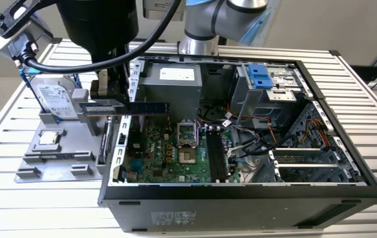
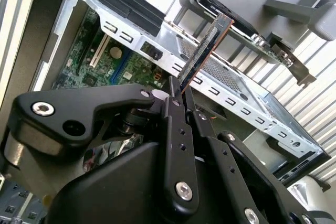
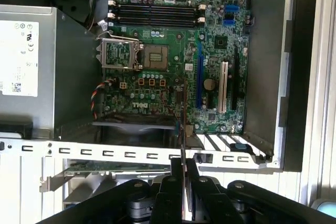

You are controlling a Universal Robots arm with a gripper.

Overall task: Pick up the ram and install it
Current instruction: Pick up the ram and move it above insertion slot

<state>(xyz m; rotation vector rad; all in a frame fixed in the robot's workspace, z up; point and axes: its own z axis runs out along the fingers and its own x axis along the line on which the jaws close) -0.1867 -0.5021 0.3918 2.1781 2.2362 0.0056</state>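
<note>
My gripper is shut on the ram, a long narrow dark stick with a row of chips. I hold it level in the air, over the wall of the open computer case on the exterior view's left. In both wrist views the ram shows edge-on, sticking out from between the black fingers. The motherboard lies below inside the case. Its dark memory slots are some way from the ram.
A grey fixture tray stands on the exterior view's left with a hard drive and a square silver processor chip. A card with a metal bracket rests there too. The power supply, drive cage and loose cables crowd the case.
</note>
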